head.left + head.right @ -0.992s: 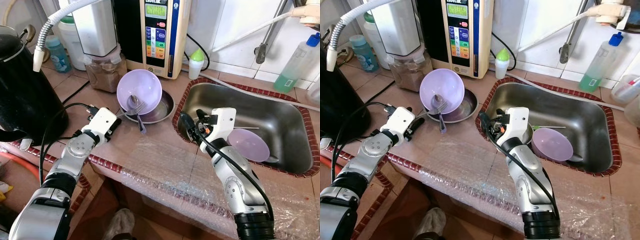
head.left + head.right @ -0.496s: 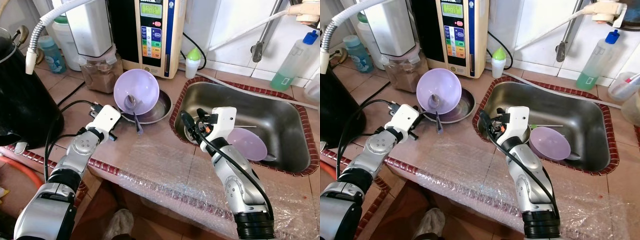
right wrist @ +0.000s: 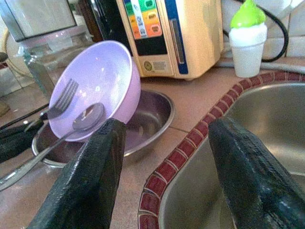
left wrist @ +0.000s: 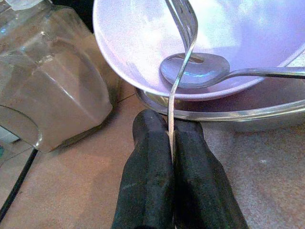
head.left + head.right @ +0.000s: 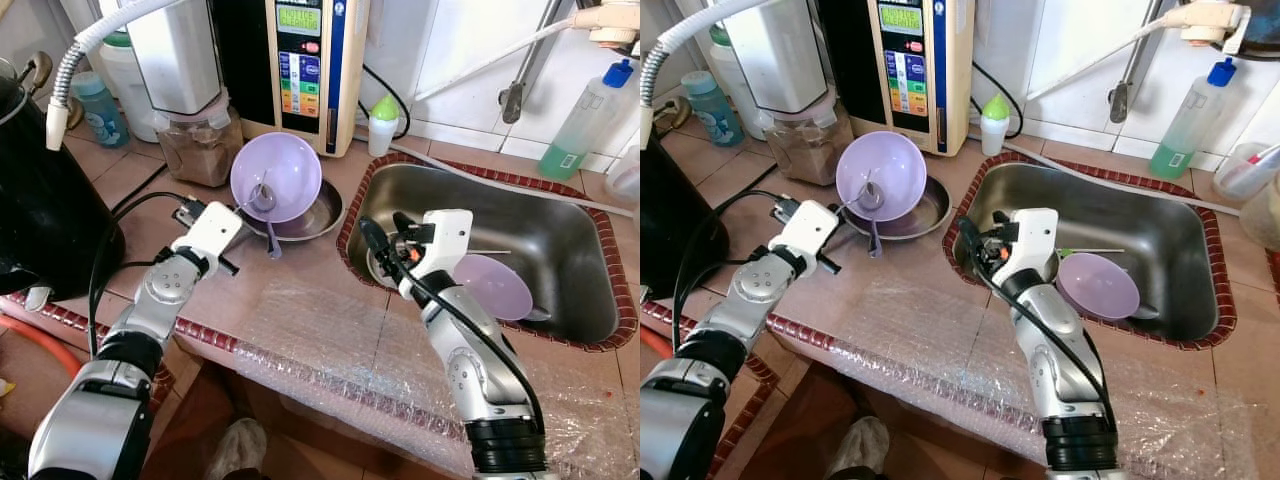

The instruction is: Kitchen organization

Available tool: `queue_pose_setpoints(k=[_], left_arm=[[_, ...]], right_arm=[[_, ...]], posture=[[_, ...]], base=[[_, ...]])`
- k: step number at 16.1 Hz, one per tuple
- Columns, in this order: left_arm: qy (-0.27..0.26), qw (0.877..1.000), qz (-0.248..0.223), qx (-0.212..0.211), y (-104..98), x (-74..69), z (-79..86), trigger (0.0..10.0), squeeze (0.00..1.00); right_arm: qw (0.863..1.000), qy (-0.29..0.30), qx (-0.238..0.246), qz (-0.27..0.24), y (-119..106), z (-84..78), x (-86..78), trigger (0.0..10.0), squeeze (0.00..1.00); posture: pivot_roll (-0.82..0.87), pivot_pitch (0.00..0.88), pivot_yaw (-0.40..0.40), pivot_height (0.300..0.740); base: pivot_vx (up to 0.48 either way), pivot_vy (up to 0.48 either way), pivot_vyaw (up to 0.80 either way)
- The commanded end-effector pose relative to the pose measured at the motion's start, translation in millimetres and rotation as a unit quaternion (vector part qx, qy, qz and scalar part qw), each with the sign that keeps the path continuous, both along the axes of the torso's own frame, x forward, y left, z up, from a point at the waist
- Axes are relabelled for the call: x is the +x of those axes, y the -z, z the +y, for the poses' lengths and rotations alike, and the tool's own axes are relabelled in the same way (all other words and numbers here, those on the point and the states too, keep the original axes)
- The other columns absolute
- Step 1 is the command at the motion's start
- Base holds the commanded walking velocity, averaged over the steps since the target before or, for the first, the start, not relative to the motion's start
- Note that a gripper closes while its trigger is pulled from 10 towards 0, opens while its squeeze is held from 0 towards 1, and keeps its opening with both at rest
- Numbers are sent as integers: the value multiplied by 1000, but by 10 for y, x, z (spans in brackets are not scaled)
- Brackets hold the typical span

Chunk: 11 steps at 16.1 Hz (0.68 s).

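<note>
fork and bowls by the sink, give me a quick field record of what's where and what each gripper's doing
left gripper: shut on fork, tines inside tilted purple bowl
spoon: bowl end in the tilted purple bowl
tilted purple bowl: leaning in steel dish on counter
second purple bowl: in sink
right gripper: open, at the sink's rim

No word or number can be read with certainty. A green display (image 5: 298,18) with dark, blurred characters is seen on the far appliance (image 5: 318,60), above coloured buttons whose labels are too small. A label on the green bottle (image 5: 1185,110) is illegible.
</note>
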<state>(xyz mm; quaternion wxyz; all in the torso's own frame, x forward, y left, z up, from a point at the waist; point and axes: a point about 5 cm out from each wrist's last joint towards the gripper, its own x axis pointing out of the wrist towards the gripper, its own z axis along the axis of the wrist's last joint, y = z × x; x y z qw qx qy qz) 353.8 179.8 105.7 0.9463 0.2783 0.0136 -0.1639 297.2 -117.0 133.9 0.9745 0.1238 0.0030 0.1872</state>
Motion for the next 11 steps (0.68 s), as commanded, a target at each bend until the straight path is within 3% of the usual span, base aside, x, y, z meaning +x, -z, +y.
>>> queue_pose_setpoints(k=[1, 4, 7, 11], left_arm=[[-8, 1000, 4, -10, 48, -33, 9, 0, 0], [-9, 1000, -9, -11, 38, -72, 24, 0, 0], [-9, 999, -48, -8, -113, -92, 37, 0, 0], [34, 989, -137, 53, -409, -129, -66, 0, 0]], right_arm=[[1000, -1, 0, -5, -22, 7, 27, 10000, 0], [1000, -4, 1, -8, -42, 18, 66, 10000, 0], [1000, 0, 8, -7, -24, 6, 64, 10000, 0], [998, -19, 60, -8, -89, 51, 48, 10000, 0]], posture=[[-24, 0, 18, 740], [-12, 0, 16, 740], [-9, 0, 26, 740], [-5, 0, 30, 740]], base=[[0, 0, 0], [0, 0, 0], [0, 0, 0], [0, 0, 0]])
